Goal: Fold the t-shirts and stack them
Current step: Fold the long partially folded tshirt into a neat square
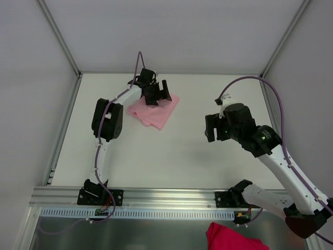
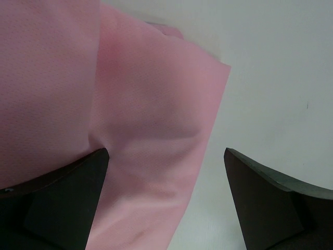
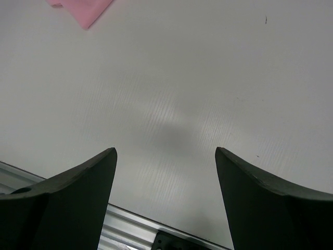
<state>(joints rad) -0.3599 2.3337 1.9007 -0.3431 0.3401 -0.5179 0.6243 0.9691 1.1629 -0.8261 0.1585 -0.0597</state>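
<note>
Garment: pale-pink t-shirt (image 1: 156,114) lies folded into a compact, roughly four-sided packet, flat on the white tabletop (image 1: 171,161).
Garment place: toward 11 o'clock from the tabletop's middle in the top view, one corner pointing to about 5 o'clock.
Left tool: left tool (image 1: 157,95) is released, jaws wide apart, and nothing is clamped between them.
Left tool place: over the t-shirt's 12 o'clock edge. In the wrist view one finger is over pink fabric and the other over bare tabletop, with the cloth's edge running between them. Whether it touches the fabric cannot be told.
Fabric: soft overlapping layers, with a rounded fold ridge close to the left wrist camera.
Right tool: right tool (image 1: 210,128) is released, jaws spread and empty.
Right tool place: above bare tabletop at 3 o'clock of the t-shirt, well apart from it. Its wrist view catches only a pink corner at 11 o'clock.
Near edge: metal rail (image 1: 171,197) runs along the 6 o'clock side.
Other cloth: magenta cloth (image 1: 234,240) lies bunched beyond the rail at 5 o'clock.
</note>
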